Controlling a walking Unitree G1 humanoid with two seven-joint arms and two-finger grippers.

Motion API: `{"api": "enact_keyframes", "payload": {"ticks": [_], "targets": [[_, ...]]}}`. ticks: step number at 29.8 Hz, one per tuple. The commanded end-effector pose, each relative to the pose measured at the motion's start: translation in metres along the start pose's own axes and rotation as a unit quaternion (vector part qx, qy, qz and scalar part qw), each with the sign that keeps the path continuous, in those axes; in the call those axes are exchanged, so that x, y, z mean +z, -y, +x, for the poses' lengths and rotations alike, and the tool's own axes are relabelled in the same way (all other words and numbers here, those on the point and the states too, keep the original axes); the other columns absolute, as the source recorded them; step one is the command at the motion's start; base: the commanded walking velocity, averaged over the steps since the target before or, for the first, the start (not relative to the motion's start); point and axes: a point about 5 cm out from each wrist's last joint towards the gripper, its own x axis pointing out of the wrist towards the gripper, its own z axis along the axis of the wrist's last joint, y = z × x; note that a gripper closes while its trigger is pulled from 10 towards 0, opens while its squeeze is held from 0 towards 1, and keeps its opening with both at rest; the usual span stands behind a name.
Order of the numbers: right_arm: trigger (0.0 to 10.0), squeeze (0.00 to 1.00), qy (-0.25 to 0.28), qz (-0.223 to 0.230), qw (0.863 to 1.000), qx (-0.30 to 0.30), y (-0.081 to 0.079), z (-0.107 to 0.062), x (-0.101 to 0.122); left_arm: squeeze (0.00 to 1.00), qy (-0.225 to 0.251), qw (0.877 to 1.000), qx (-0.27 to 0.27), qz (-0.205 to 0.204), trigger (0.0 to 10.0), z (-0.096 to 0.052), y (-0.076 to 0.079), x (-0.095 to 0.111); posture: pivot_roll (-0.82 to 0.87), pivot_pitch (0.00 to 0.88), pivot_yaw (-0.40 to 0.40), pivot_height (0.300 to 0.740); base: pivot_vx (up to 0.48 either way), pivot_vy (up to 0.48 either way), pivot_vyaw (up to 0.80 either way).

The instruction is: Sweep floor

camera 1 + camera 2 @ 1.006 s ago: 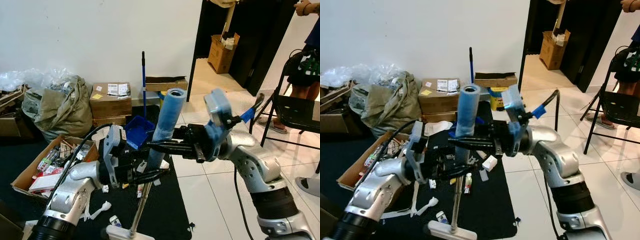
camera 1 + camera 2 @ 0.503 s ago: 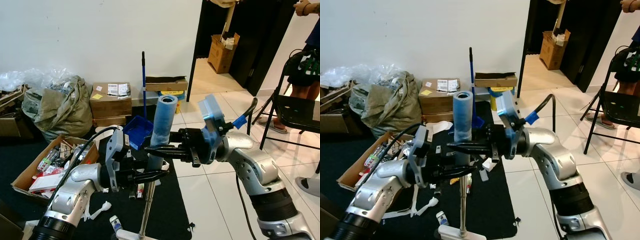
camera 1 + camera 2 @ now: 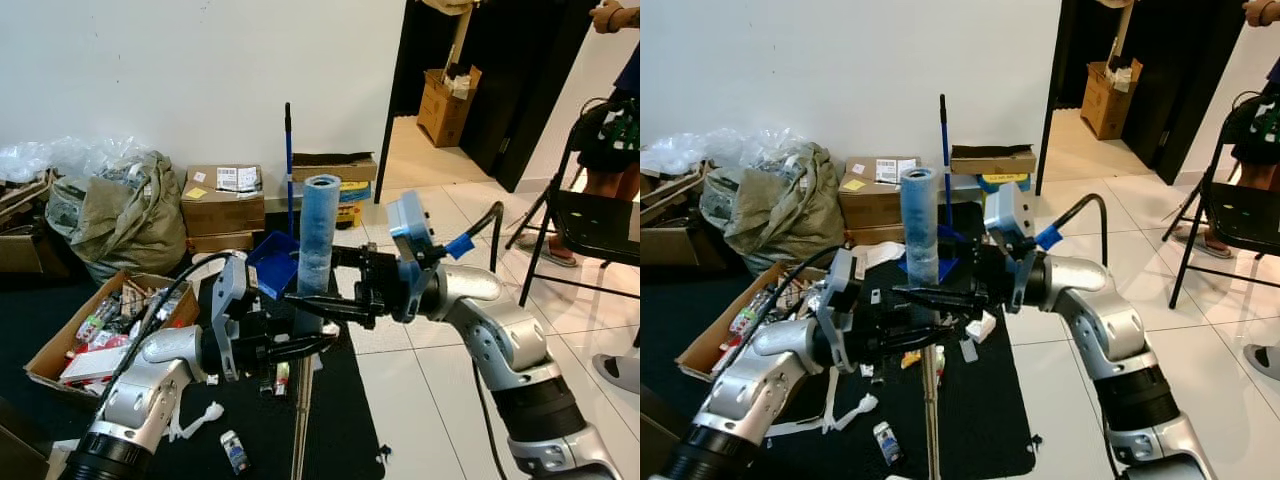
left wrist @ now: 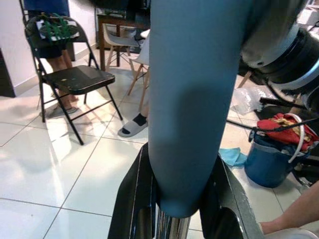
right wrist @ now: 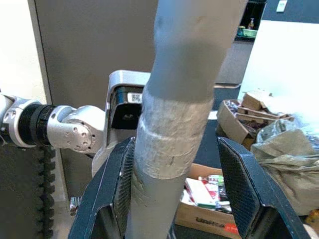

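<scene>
The broom stands almost upright before me, its blue foam grip topping a metal pole that runs down toward the black mat. My right gripper reaches in from the right and is open around the foam grip near its lower end; in the right wrist view its fingers flank the taped grip. Just below, my left gripper is shut on the handle where foam meets pole, its fingers pressed to the grip's lower end. Litter lies scattered on the mat.
A blue dustpan with an upright handle stands behind the broom. Cardboard boxes, a stuffed bag and an open box of rubbish line the left wall. A folding chair and a person are at right.
The broom handle has swung from leaning right to nearly upright. The right gripper moved left with it. The broom head slid toward me, out of the bottom of the eye views.
</scene>
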Motion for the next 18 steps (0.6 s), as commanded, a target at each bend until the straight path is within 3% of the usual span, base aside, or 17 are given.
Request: {"api": "enact_keyframes", "payload": {"ticks": [1, 9, 18], "targets": [[10.0, 0.0, 0.009, -0.024, 1.0, -0.013, 0.006, -0.005, 0.014, 0.0, -0.017, 1.0, 0.0, 0.005, 0.0, -0.003, 0.0, -0.005, -0.1, 0.0, 0.021, 0.74, 0.0, 0.0, 0.0], [10.0, 0.0, 0.044, -0.032, 0.998, 0.025, 0.005, -0.009, 0.042, 0.0, -0.035, 0.999, -0.002, -0.003, 0.0, -0.003, 0.003, -0.016, -0.09, 0.0, 0.023, 0.74, 0.0, 0.0, 0.0], [10.0, 0.0, 0.035, -0.037, 0.998, 0.035, 0.007, -0.007, 0.048, 0.0, -0.039, 0.999, -0.005, -0.004, 0.0, -0.003, 0.004, -0.017, -0.1, 0.0, 0.023, 0.74, 0.0, 0.0, 0.0]]}}
